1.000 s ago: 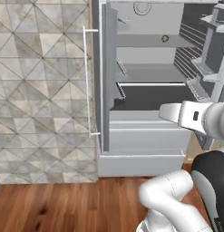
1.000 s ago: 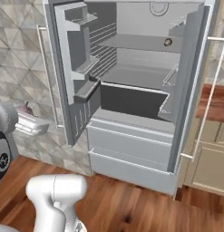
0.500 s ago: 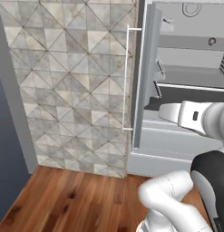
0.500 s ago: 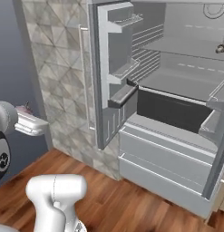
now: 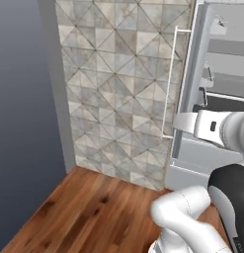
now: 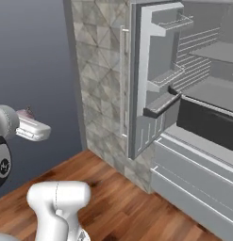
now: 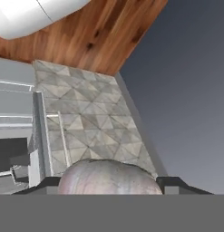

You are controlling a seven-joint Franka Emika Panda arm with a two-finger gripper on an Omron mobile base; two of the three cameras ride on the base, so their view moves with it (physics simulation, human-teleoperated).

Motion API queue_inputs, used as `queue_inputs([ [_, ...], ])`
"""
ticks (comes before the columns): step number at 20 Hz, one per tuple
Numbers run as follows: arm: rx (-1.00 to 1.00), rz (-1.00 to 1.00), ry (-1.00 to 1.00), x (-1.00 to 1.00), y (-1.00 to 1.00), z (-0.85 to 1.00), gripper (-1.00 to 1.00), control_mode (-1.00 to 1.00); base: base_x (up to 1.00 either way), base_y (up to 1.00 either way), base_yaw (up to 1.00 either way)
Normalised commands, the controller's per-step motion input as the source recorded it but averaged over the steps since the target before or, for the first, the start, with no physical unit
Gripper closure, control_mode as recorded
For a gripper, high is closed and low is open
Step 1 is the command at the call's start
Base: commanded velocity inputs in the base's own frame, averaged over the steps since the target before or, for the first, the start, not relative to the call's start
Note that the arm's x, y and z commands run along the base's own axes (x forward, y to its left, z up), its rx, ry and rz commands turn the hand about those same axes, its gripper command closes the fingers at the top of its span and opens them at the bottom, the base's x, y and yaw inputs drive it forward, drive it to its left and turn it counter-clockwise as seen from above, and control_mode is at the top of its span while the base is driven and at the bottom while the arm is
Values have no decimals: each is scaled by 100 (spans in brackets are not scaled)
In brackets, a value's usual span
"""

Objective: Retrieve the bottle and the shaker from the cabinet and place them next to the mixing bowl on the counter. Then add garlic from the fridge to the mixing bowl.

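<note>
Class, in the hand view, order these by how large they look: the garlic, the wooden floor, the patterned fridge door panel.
1. Wooden floor and patterned fridge door panel: similar, too close to rank.
2. Garlic: smallest, though nearness to the camera enlarges it and its lower part is hidden.

The arm rises from five o'clock in the left base view. Its forearm lies level, pointing toward nine o'clock. The gripper (image 7: 109,183) is clamped on a garlic bulb (image 7: 108,177).

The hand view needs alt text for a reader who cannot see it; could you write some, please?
A pale, rounded garlic bulb sits between the gripper's two dark finger tips. Beyond it are a grey tiled wall panel, the open grey fridge and brown wooden floor.
</note>
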Motion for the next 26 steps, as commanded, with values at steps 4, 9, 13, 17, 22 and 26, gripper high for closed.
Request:
queue_inputs([
  [4, 0, 0, 0, 0, 0, 0, 100, 100, -31, 33, 37],
  [9, 0, 0, 0, 0, 0, 0, 100, 100, -33, 35, 37],
  [13, 0, 0, 0, 0, 0, 0, 100, 100, -31, 36, 36],
  [17, 0, 0, 0, 0, 0, 0, 100, 100, -30, 38, 36],
  [22, 0, 0, 0, 0, 0, 0, 100, 100, -28, 39, 35],
  [26, 0, 0, 0, 0, 0, 0, 100, 100, -20, 47, 31],
])
